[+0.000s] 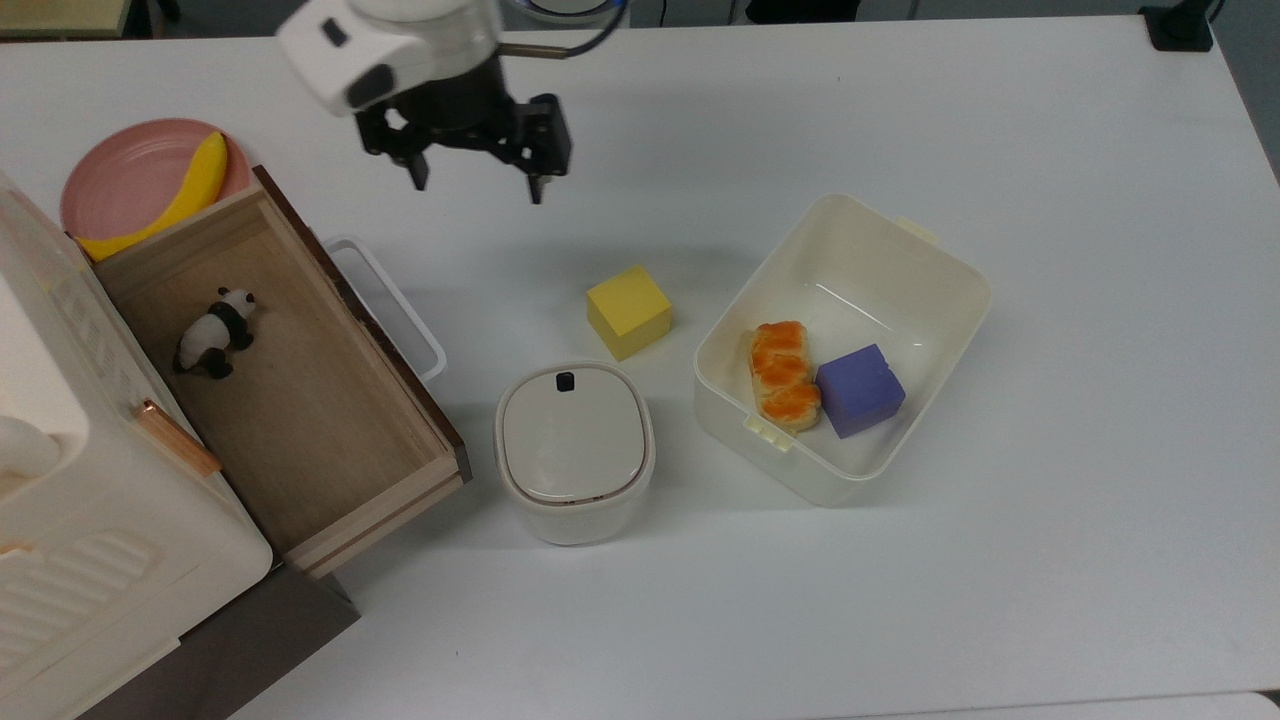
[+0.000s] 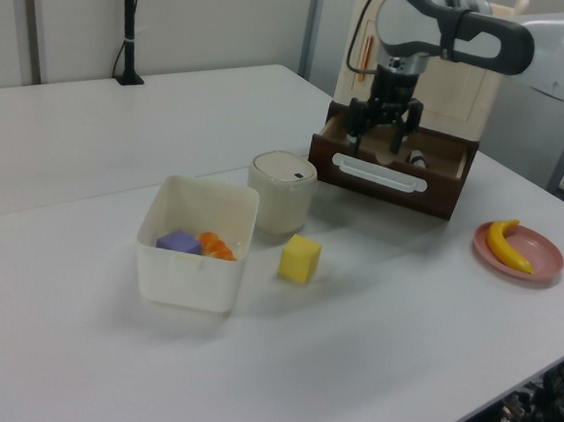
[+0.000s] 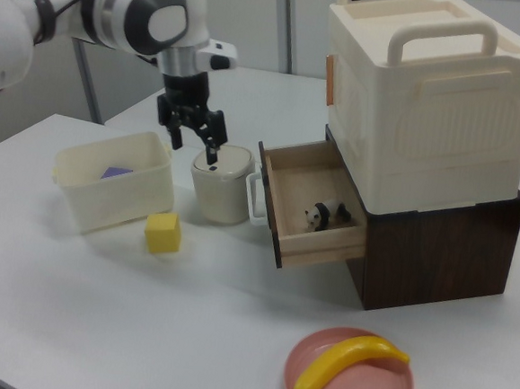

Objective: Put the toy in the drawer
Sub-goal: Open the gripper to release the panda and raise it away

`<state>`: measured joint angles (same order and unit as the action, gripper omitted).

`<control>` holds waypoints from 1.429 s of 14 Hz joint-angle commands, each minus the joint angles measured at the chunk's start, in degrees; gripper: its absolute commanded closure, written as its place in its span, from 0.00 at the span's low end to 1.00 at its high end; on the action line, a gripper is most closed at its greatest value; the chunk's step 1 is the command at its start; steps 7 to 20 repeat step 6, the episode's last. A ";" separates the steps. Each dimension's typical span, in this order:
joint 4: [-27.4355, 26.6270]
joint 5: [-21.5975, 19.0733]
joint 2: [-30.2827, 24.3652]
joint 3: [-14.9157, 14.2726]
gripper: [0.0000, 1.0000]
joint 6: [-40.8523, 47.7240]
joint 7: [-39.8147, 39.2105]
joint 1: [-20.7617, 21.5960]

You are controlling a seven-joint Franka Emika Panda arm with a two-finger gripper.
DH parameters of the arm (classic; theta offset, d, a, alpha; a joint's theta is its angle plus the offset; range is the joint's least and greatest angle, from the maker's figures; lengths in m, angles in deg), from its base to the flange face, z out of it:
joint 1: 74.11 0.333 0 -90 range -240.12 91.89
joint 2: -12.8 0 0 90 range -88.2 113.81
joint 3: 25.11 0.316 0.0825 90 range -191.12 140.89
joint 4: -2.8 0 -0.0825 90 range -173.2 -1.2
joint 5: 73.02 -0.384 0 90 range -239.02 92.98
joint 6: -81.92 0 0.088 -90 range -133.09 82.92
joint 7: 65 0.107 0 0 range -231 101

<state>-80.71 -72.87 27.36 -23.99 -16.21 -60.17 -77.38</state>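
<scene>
The drawer (image 1: pixel 300 420) is pale matt wood inside with a dark brown grained front; beside it, the lidded pot (image 1: pixel 574 452) and bin (image 1: pixel 940 270) look like smooth cream plastic, the bin faintly glossy, on a matt white table (image 1: pixel 1000 600)

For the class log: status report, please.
Claw open, empty, above table. Panda lying in open drawer. Nothing in the way.
</scene>
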 commanded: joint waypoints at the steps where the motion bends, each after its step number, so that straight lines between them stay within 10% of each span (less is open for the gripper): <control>1: -2.00 2.22 -1.19 -0.86 0.00 0.83 -1.06 3.79; 20: -2.09 1.95 -1.37 -0.95 0.00 2.68 0.87 3.79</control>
